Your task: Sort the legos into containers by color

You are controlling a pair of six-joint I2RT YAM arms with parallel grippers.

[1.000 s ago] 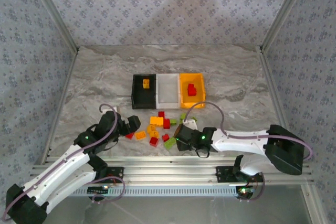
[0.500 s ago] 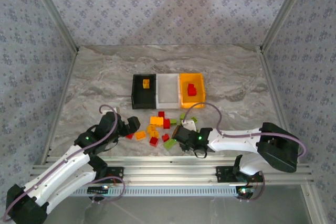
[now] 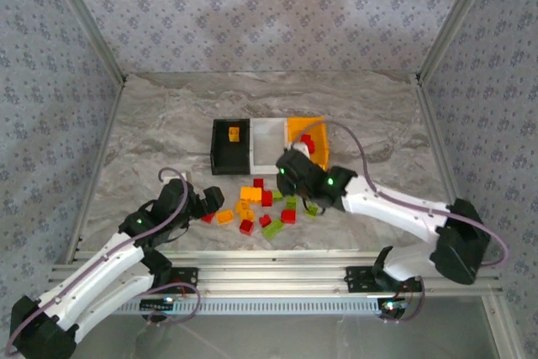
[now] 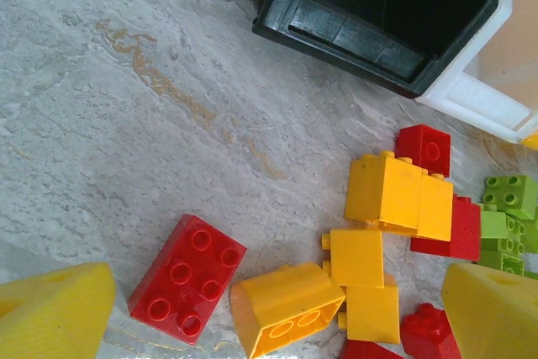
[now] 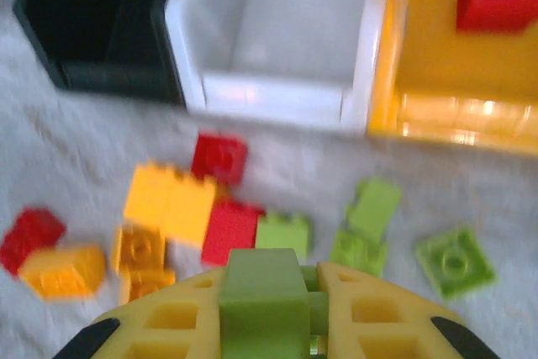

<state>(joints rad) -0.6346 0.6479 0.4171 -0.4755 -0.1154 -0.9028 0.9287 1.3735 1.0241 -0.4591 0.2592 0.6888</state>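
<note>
My right pincer (image 5: 269, 283) was clenched on a lime green lego (image 5: 259, 293) above the loose legos (image 5: 172, 199) just before the white bin (image 5: 273, 94), while my left pincer (image 4: 273, 313) hung spread wide over the same pile.

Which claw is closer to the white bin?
Right. The right claw is at the near edge of the white bin; the left claw sits left of the lego pile, farther away.

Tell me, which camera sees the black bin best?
The top camera. It shows the whole black bin from above, with one orange brick inside. The left wrist camera catches just its near corner, and the inside looks dark. The right wrist camera shows its near end, but blurry.
</note>
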